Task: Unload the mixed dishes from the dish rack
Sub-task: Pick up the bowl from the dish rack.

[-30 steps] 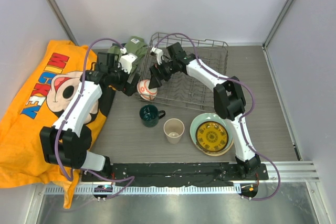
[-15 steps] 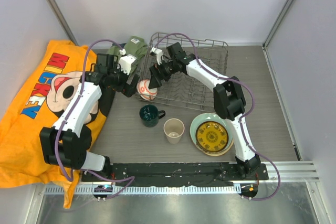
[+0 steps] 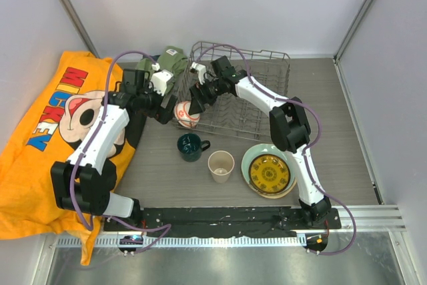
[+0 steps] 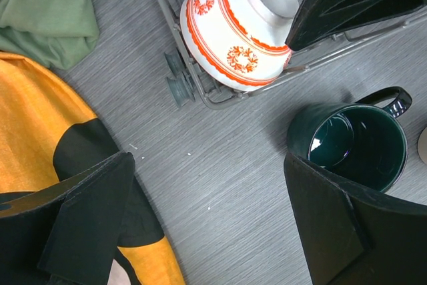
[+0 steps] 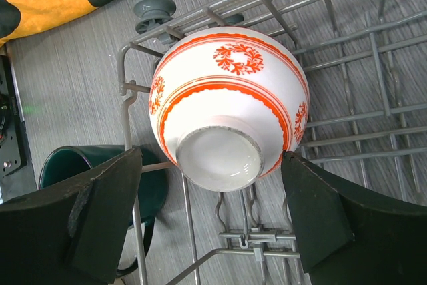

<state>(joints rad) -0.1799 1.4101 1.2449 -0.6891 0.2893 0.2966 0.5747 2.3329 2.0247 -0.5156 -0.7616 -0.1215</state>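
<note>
We find the red-patterned bowl tilted, foot uppermost, in the near-left corner of the rack. The right gripper is nearer, directly above it, jaws spread astride its sides, not gripping. The left gripper hangs spread and empty beside the rack.

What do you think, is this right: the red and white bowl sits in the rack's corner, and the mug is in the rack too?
Not the mug: it stands on the table outside the rack, as the top view shows. The bowl is in the rack's corner.
</note>
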